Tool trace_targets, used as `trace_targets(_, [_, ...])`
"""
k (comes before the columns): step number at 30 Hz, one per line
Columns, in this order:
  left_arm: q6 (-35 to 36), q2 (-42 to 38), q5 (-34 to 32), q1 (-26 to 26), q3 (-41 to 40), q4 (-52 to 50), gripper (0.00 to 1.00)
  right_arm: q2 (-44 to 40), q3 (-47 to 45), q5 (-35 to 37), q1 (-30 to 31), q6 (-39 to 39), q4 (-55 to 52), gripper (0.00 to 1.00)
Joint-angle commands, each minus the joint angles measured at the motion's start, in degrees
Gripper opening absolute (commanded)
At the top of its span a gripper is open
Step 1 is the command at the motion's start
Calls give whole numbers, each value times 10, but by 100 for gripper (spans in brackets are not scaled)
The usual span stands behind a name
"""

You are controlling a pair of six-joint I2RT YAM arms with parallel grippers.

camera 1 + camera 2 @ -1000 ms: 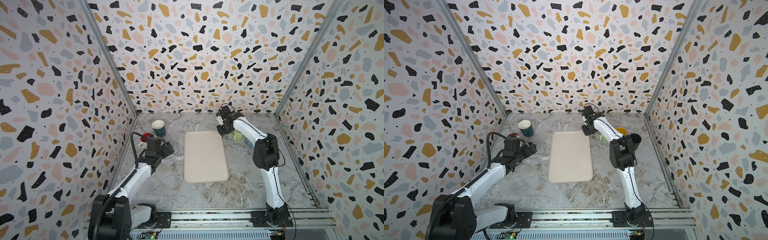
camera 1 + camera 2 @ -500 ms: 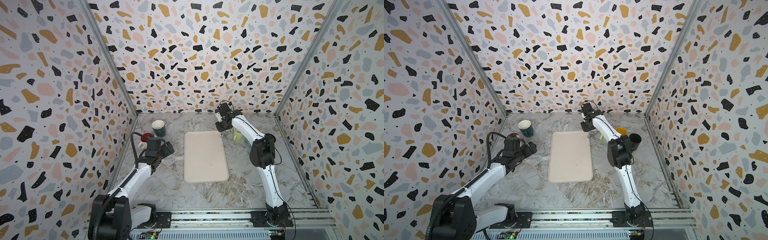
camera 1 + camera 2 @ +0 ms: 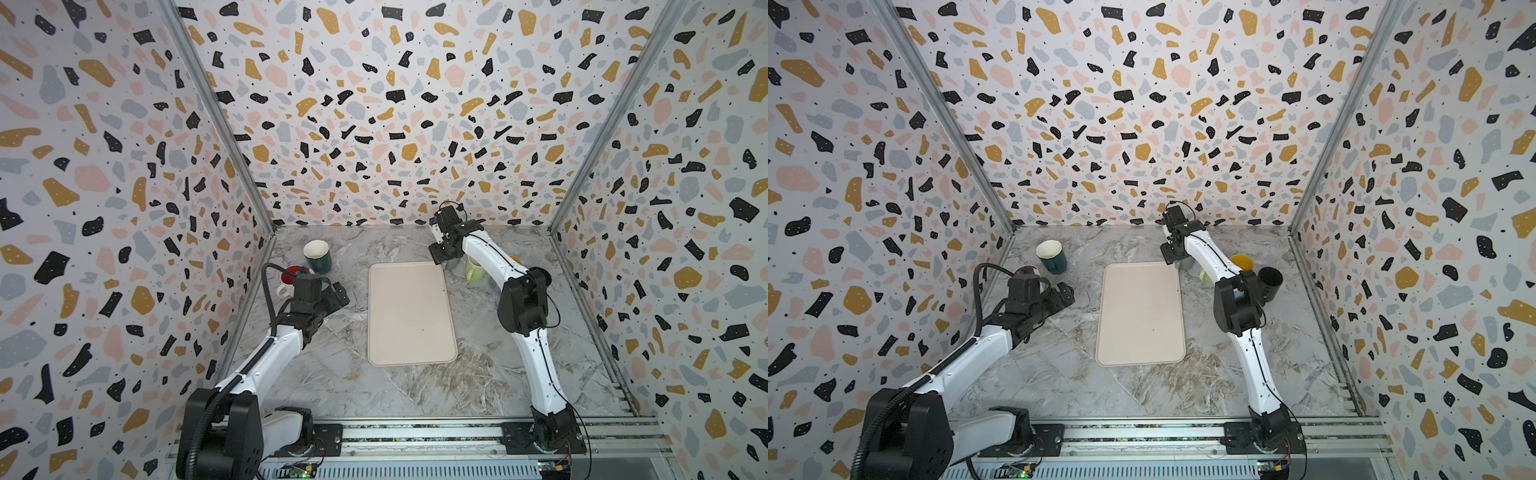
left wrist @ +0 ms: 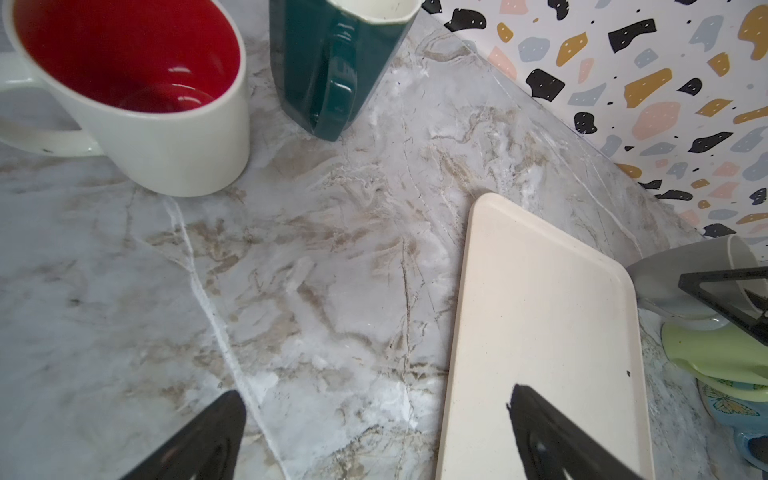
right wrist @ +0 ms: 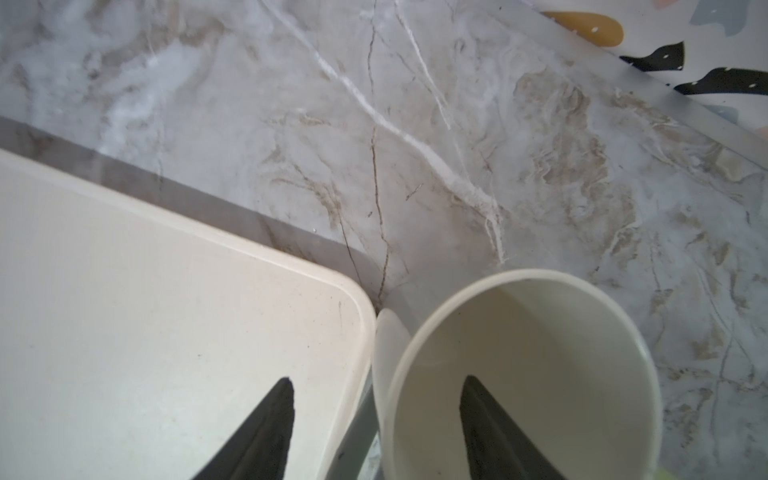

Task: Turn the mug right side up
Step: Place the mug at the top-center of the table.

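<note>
Grey mug point(image 5: 523, 332) stands upright just beside the tray's point(image 5: 166, 291) far right corner. Right gripper point(image 5: 377, 379) straddles its wall, jaws parted, seemingly not pinching. Left gripper point(image 4: 374, 390), left of the tray, gapes wide and empty.

Mug point(image 5: 540, 332): grey outside, cream inside, empty as far as could be seen. Stood upright, mouth up, on the table point(image 5: 540, 124) right by the tray's point(image 5: 166, 291) far right corner, v. close to its rim; touching or not, couldn't tell. Pale handle-like bit faced that corner. Green mug point(image 4: 715, 353) sat just beside it.
</note>
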Motion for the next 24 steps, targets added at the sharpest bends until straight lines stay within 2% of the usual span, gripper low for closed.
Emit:
trace_targets(1, [12, 3, -10, 3, 9, 35, 100, -75, -32, -13, -2, 4, 45, 72])
trace_targets(3, [14, 6, -24, 3, 11, 44, 100, -93, -53, -19, -1, 6, 64, 77])
trace_targets(7, [21, 10, -60, 3, 26, 38, 100, -128, -76, -14, 0, 5, 80, 79])
trace_targets(14, [36, -7, -118, 3, 34, 61, 100, -242, -232, -13, -1, 20, 216, 84])
trace_targets(18, [64, -18, -197, 4, 40, 83, 100, -282, -292, 0, -1, 25, 264, 84])
trace_targets(21, [88, -18, -262, 3, 31, 134, 100, -318, -333, 14, 0, 32, 295, 85])
trace_targets(24, [117, -4, -309, 4, 23, 185, 100, -375, -411, 16, 1, 41, 359, 86])
